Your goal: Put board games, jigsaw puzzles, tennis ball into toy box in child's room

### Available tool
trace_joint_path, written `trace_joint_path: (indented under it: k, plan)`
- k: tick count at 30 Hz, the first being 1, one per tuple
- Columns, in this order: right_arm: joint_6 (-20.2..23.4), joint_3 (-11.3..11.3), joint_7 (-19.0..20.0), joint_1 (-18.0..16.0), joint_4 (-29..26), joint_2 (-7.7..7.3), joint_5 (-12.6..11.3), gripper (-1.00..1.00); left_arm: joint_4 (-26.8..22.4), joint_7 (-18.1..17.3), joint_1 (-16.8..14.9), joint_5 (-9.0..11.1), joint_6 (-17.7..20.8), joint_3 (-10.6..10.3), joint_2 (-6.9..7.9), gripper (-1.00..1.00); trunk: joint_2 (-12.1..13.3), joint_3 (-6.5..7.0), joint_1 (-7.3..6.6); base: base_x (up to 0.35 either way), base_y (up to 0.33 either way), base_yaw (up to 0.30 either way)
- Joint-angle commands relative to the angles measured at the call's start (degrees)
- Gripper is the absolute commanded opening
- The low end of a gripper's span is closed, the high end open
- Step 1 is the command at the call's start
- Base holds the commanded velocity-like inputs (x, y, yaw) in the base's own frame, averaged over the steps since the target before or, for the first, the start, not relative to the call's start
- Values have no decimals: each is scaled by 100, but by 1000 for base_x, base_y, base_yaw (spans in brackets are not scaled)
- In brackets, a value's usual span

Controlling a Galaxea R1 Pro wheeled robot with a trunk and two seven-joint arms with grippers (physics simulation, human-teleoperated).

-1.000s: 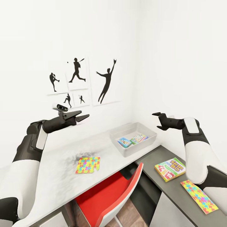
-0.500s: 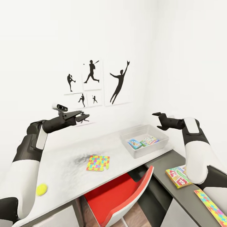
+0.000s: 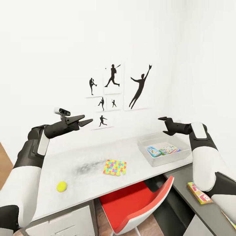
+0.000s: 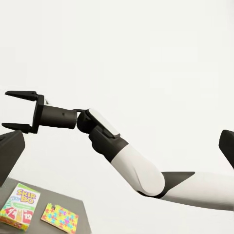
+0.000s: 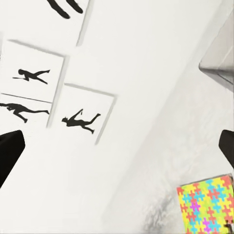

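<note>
The toy box (image 3: 171, 158) sits at the right end of the table (image 3: 82, 154) and holds two board games, a blue one (image 3: 153, 151) and a green and white one (image 3: 168, 149). One jigsaw puzzle (image 3: 114, 167) (image 5: 204, 207) lies mid-table, and the tennis ball (image 3: 61, 186) rests near the front left. On the lower dark side unit lie a third board game (image 3: 199, 192) (image 4: 18, 205) and a second puzzle (image 4: 59, 217). My left gripper (image 3: 86, 121) and right gripper (image 3: 163, 125) (image 4: 19, 111) hover open and empty above the table.
A red and white chair (image 3: 141, 203) is pushed under the table between the desk top and the dark side unit (image 3: 209, 213). Black silhouette pictures (image 3: 113, 88) hang on the white wall behind. A corner of the toy box (image 5: 222, 63) is visible in the right wrist view.
The camera has swung left, so the whole scene slid right in the picture. The tennis ball has come into view and the side unit is mostly cut off. Both arms keep their pose.
</note>
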Motion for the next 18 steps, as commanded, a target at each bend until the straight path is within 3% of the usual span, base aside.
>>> trace_joint_path:
  k: [1, 9, 18]
  plan:
    - [21, -13, -57, -3, -6, 2, -61, 100, 4, -19, -4, 4, 60, -2, 0, 100, -6, -2, 3, -4, 2, 272]
    - [15, -10, -70, -3, -6, 13, -58, 100, 4, -20, 4, 6, 60, -2, 68, 100, -6, 26, 3, -16, 8, 273]
    - [8, -8, -98, -3, -6, 35, -28, 100, 5, -18, 9, 0, 60, 5, 124, 100, -6, 46, 3, -160, 119, 279]
